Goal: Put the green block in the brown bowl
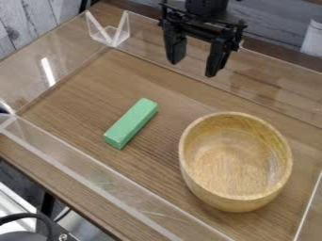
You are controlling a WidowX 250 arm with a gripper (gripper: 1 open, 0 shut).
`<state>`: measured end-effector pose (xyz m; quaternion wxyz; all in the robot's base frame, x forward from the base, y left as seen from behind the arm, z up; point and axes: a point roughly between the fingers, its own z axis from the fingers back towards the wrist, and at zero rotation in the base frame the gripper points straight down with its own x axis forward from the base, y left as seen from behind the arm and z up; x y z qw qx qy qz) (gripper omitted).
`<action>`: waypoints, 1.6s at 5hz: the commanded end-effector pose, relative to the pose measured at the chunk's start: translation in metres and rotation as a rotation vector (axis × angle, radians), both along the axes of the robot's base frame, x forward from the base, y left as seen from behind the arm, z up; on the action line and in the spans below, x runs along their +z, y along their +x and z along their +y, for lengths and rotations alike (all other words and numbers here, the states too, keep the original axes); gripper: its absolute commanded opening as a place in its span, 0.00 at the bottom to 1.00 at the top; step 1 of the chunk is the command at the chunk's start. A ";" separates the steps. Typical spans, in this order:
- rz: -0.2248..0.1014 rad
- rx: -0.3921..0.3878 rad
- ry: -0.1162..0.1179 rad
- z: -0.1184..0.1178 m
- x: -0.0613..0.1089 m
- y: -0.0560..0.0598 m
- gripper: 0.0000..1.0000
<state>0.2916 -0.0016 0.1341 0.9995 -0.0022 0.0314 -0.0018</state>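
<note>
The green block lies flat on the wooden tabletop at left centre, its long side running diagonally. To its right, near the front, stands the brown bowl, round, light wood, with nothing inside. My black gripper hangs above the back of the table, pointing down, well behind both the block and the bowl. Its two fingers stand apart and open, with nothing between them.
A low clear plastic wall runs around the work area, with a front edge near the camera and a back edge behind the gripper. A folded clear plastic piece stands at the back left corner.
</note>
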 end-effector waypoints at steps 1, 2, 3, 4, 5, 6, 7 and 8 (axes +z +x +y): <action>0.026 -0.010 0.002 0.002 -0.009 -0.004 1.00; 0.048 -0.038 0.001 0.017 -0.017 -0.023 1.00; 0.024 -0.047 -0.003 0.037 -0.021 -0.044 1.00; 0.014 -0.049 0.002 0.062 -0.027 -0.054 1.00; 0.004 -0.059 0.008 0.079 -0.037 -0.064 1.00; -0.001 -0.046 0.009 0.085 -0.046 -0.069 1.00; 0.000 -0.041 0.007 0.086 -0.055 -0.070 1.00; -0.002 -0.042 0.006 0.086 -0.063 -0.071 1.00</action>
